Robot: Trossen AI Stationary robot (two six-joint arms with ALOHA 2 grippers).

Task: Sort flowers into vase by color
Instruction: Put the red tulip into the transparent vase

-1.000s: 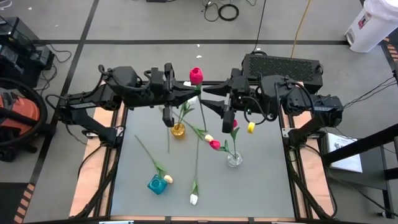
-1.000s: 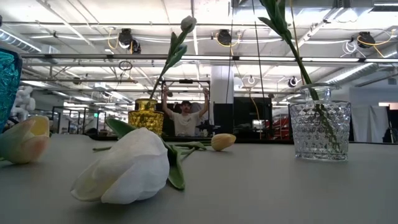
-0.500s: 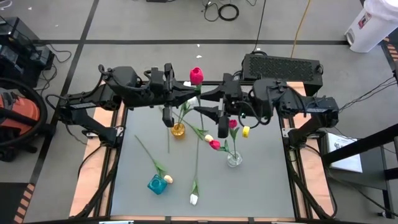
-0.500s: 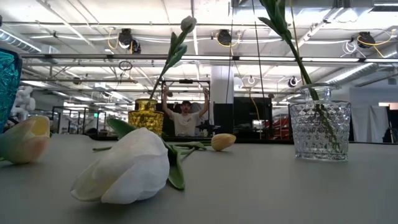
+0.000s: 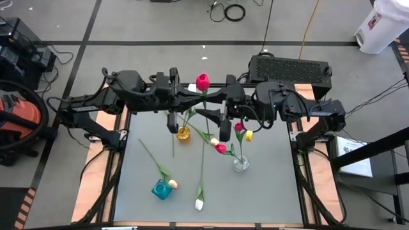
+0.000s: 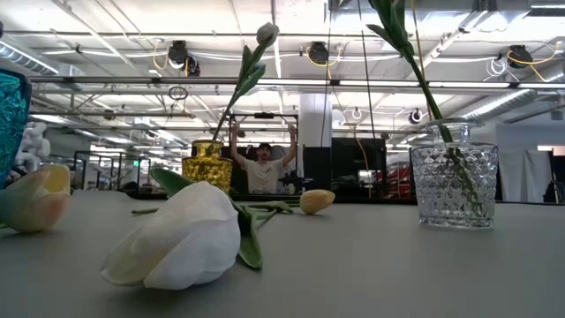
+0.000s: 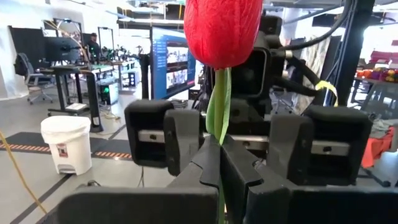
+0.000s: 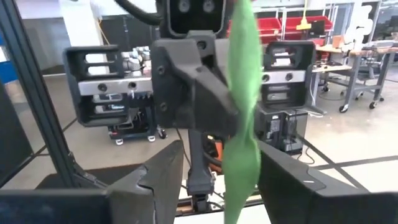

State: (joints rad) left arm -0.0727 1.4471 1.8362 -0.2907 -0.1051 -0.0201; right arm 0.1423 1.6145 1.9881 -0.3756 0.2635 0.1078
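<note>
The long-stemmed red artificial tulip (image 5: 202, 81) is pinched upright by the left gripper (image 5: 195, 94) at twelve o'clock above the table, and the spread-fingered right gripper (image 5: 214, 104) is brought around its stem, seemingly for a handover.

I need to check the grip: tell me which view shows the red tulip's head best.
The left wrist view: red tulip's head is large at its top middle, stem pinched in the left claw. The high view shows the head small; the right wrist view shows only a leaf; the low view misses it.

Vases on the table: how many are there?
3. A gold vase at the far left, a clear glass vase at the right, a teal vase at the near left. None seems hidden.
</note>
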